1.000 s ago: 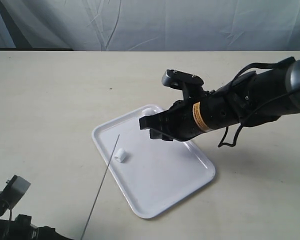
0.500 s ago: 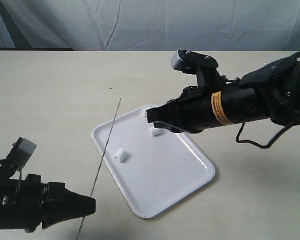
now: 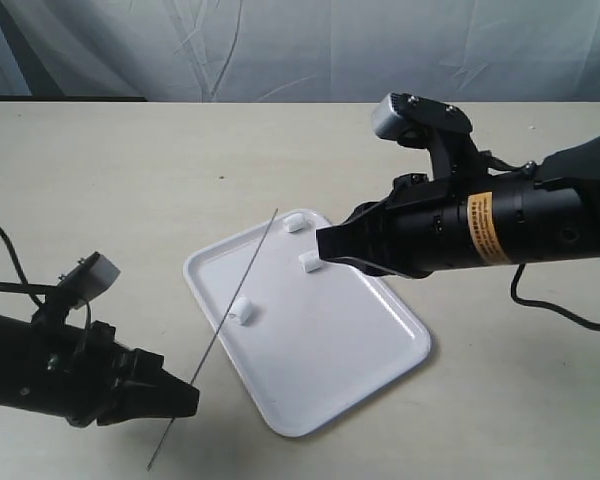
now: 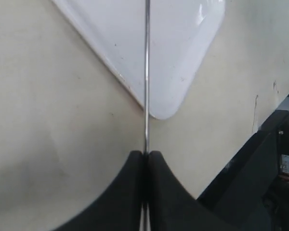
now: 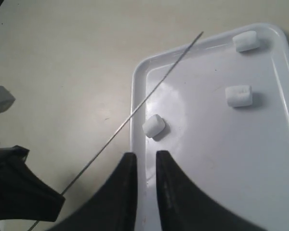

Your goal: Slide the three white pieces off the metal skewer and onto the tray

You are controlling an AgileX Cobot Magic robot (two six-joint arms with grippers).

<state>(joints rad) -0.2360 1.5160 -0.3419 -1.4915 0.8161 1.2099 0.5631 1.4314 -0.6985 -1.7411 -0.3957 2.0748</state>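
Observation:
The white tray (image 3: 330, 350) lies on the table with all three white pieces on it: one (image 3: 242, 311) near its left rim, one (image 3: 308, 262) further in, one (image 3: 294, 222) at the far corner. My left gripper (image 3: 190, 398) is shut on the thin metal skewer (image 3: 242, 280), which slants up over the tray's left edge and carries nothing. In the left wrist view the skewer (image 4: 147, 72) runs straight out of the closed left gripper (image 4: 146, 154). My right gripper (image 5: 146, 155) hovers over the tray (image 5: 216, 159), slightly open and holding nothing, close to the nearest piece (image 5: 153, 125).
The beige table (image 3: 130, 180) surrounds the tray, with a white cloth backdrop (image 3: 300, 50) behind it. The right arm's black body (image 3: 480, 230) hangs over the tray's right side. A dark stand (image 4: 260, 168) shows beside the table in the left wrist view.
The left arm has moved farther back and to the right with the skewer, whose tip has swung right over the tray's far corner. The right arm has drawn back to the right, uncovering the far pieces.

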